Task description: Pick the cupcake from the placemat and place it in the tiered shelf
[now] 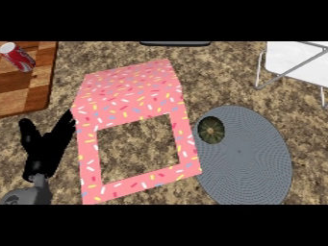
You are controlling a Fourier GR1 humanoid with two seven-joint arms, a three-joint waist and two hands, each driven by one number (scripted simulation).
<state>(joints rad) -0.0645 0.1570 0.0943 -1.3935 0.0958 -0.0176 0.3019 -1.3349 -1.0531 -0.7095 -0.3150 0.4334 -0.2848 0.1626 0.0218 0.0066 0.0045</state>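
At the table's [301, 144] near left corner, the left robot hand [45, 146] is seen with its fingers straight and spread upward, nothing held between them; a grey forearm leads down from it to the lower edge of the view. The right robot hand is not seen in this view.

Just to the right of that hand, a pink sprinkled frame [134, 91] with an open square middle is laid across the table, its near edge close to the front and its far end pointing toward the back.

Beside the frame's right edge, toward the near right part of the table, a round grey placemat [255, 163] is laid flat. The cupcake [211, 130], dark and seen from above, is set on the placemat's far left rim, just beside the pink frame.

Farther back, a wooden chequered board [14, 91] is placed at the far left corner, and a red can [17, 56] is standing on it. At the far right corner, the white tiered shelf [305, 62] with its grey bars is seen, well apart from the cupcake.
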